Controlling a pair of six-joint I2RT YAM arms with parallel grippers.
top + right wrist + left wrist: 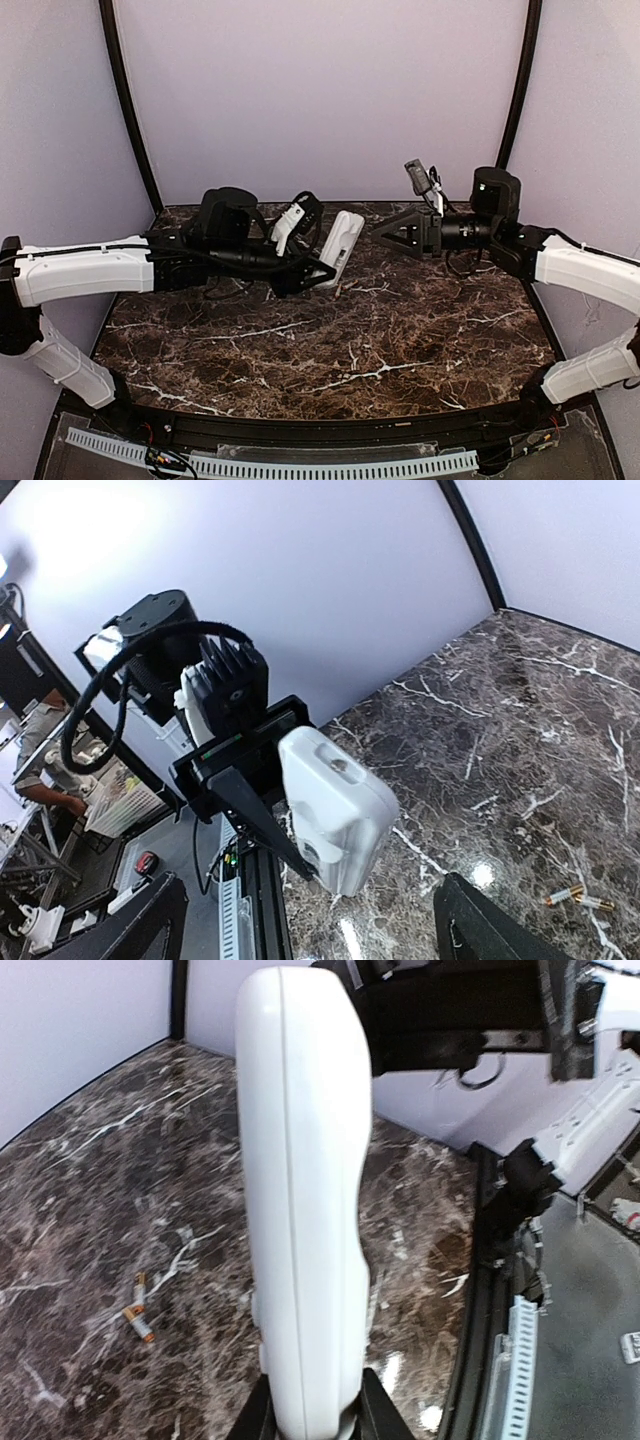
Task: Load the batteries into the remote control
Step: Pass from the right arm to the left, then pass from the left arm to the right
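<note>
Since the cells have to go into the remote (338, 247), I hold it up off the table (330, 340) rather than leave it lying flat. Left gripper (320, 272) is clamped on the remote's lower end, and the rest of the body sticks out free past the fingers. That leaves most of its length reachable for the other arm.

Right gripper (386, 232) sits level with the remote, just to its right and not touching. Its jaws are spread wide and hold nothing. It points at the remote's free end, which I read as moving in to grip the remote.

Batteries (139, 1316) lie on the table below the remote, well apart from it and close together. Neither gripper is near them.

Left wrist view shows the remote edge-on with the seam facing the camera, so I judge the fingers press on its two broad faces. Can't tell from any view which way the battery recess faces, or whether it is uncovered.

Task judgement: early, nothing loaded. Next step needs the recess turned up or outward and clear of my left fingers before a cell is fetched. Risk: the grip is only on one end, so a push from the right could lever the remote out.
</note>
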